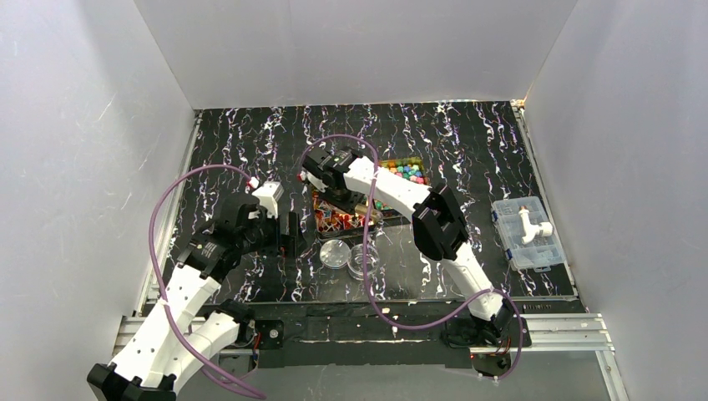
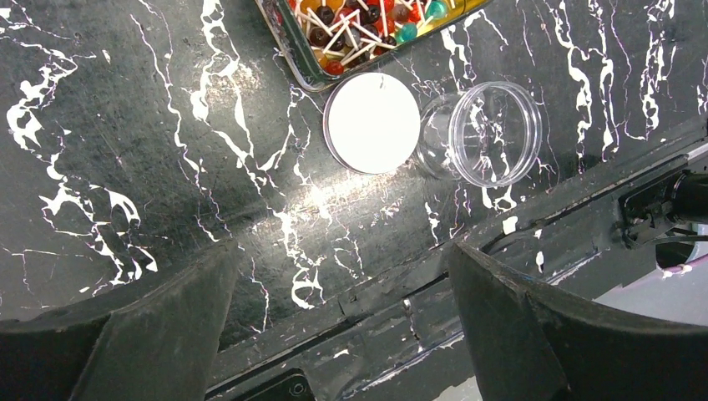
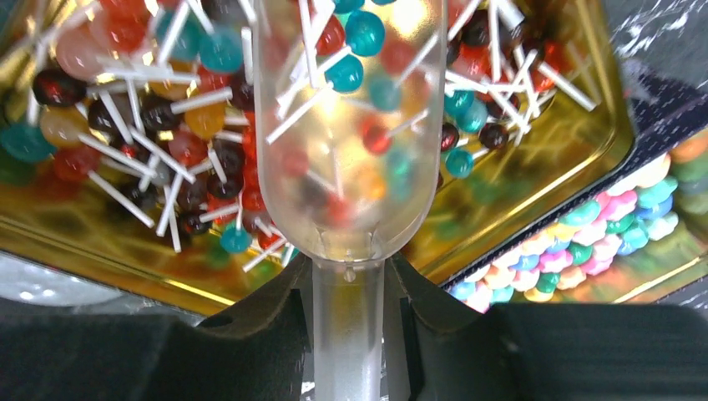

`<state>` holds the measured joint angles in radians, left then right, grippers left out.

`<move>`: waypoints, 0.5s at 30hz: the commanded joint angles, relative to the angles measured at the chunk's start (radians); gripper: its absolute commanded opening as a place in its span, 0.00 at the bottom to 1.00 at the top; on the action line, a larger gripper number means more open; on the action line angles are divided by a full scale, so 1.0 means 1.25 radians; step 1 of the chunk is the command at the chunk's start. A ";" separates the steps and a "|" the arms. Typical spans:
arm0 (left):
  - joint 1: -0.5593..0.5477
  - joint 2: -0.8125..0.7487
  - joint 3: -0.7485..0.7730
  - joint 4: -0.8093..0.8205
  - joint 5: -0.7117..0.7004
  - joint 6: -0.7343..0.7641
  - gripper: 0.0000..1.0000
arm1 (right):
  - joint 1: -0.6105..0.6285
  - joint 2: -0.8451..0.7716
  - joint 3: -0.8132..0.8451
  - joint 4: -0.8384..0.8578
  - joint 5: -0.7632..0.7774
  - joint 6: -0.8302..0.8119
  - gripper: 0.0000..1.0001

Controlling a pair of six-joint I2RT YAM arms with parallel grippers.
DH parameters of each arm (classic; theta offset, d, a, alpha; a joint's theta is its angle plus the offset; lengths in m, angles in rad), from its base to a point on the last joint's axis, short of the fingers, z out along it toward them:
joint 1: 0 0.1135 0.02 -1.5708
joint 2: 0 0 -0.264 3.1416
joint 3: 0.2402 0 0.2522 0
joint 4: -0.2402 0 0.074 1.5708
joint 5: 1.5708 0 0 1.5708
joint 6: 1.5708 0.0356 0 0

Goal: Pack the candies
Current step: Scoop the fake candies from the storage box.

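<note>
The right gripper (image 3: 349, 292), clamped on the clear scoop (image 3: 351, 167) by its handle, aims it lengthwise over the candies (image 3: 204, 117) directly ahead; the left gripper (image 2: 342, 326) gapes empty.

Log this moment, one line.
left gripper: open, empty | right gripper: shut on scoop, over candies | jar: open, lid beside
</note>
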<state>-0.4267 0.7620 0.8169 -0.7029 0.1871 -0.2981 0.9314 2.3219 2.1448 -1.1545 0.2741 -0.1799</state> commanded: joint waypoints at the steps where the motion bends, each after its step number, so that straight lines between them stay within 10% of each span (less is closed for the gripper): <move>1: 0.002 0.001 -0.012 0.003 0.007 0.010 0.96 | -0.001 -0.005 -0.022 0.131 -0.011 0.020 0.01; 15: 0.002 0.014 -0.012 0.006 0.004 0.011 0.97 | -0.032 -0.156 -0.317 0.429 -0.119 0.001 0.01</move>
<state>-0.4263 0.7845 0.8093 -0.7025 0.1883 -0.2977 0.9020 2.2002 1.8500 -0.7685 0.1944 -0.1696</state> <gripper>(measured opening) 0.967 0.380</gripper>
